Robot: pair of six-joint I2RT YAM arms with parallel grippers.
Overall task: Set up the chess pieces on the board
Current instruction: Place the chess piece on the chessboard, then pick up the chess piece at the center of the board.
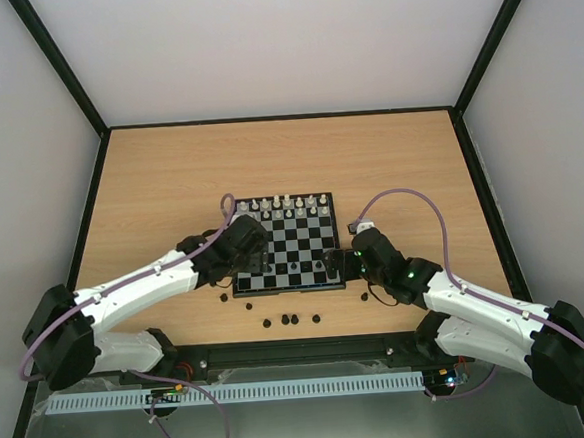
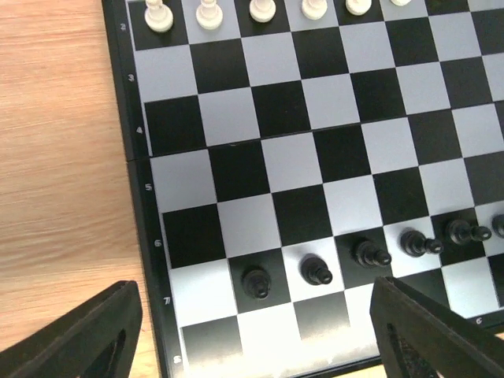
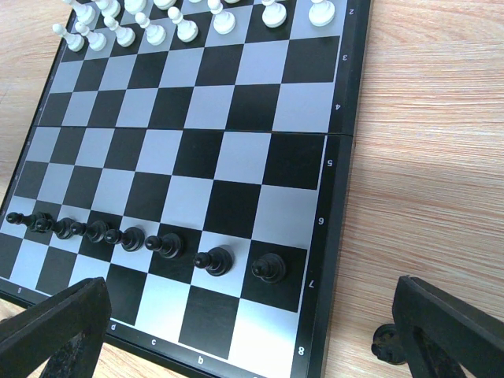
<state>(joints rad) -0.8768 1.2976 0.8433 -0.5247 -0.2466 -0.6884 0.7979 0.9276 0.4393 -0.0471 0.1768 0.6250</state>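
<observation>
Though dwarfed by the arms, easy to pick out: the board (image 1: 294,241), flat on the middle of the pale wood-grain tabletop (image 1: 169,177). Glossy black and silver-grey checks inside a thin dark frame, with a fold seam across the middle. Along the board's far edge, cream chess pieces (image 3: 156,33), smooth and round-headed, partly cut off at the top of both wrist views. On the board's second-nearest rank, a line of black pawns (image 3: 167,246), small, shiny and knobbed; the leftmost hard to separate in the right wrist view. Just off the board's near edge, loose black pieces (image 1: 295,319) on the bare wood, too small to name. Above the board's near left corner, the left gripper (image 2: 256,339), matt black fingers (image 2: 79,335) spread wide, holding nothing. At the board's near right corner, the right gripper (image 3: 252,339), likewise spread wide and empty, one dark piece (image 3: 385,343) half hidden beside its right finger.
</observation>
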